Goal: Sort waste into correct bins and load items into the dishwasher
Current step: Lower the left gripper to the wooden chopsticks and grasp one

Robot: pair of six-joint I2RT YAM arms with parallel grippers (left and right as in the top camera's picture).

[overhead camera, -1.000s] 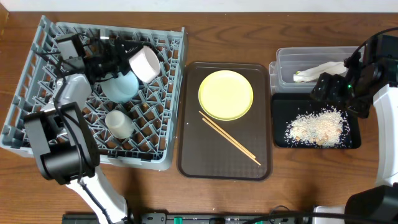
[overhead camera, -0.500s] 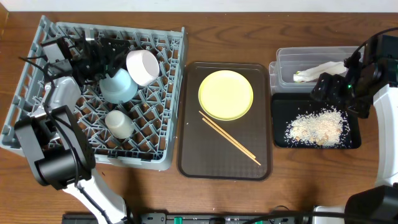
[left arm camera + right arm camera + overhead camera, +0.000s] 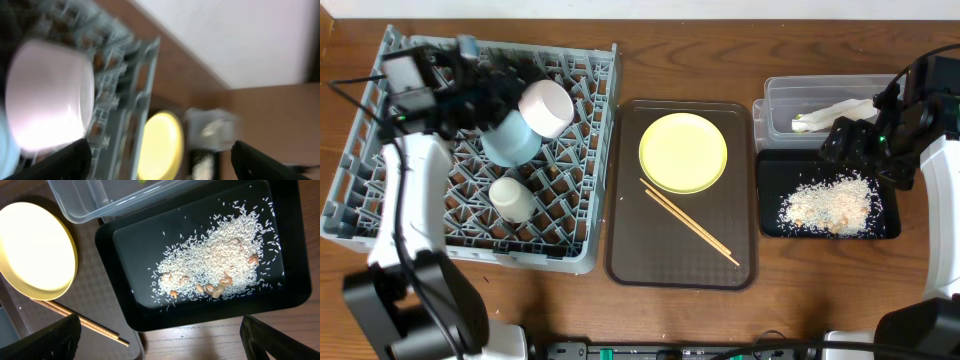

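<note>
The grey dish rack (image 3: 585, 170) holds the white bowl (image 3: 546, 106) on its side, the light blue bowl (image 3: 510, 140) and the small white cup (image 3: 510, 198). My left gripper (image 3: 508, 86) is open and empty, just left of the white bowl (image 3: 47, 95). The yellow plate (image 3: 683, 151) lies on the brown tray; it also shows in both wrist views (image 3: 160, 145) (image 3: 35, 250). The clear tub (image 3: 782, 100) holds the napkin (image 3: 840, 110) and the wrapper (image 3: 802, 123). The black tray (image 3: 767, 190) holds rice scraps (image 3: 825, 205) (image 3: 220, 260). My right gripper (image 3: 842, 140) hovers open over it.
The brown serving tray (image 3: 650, 260) in the middle also carries two wooden chopsticks (image 3: 692, 223) (image 3: 75, 317). Bare wooden table (image 3: 800, 310) lies in front of the trays. The left wrist view is motion-blurred.
My left arm has risen a little, still close by the white bowl, which shifted slightly. The right arm has not moved.
</note>
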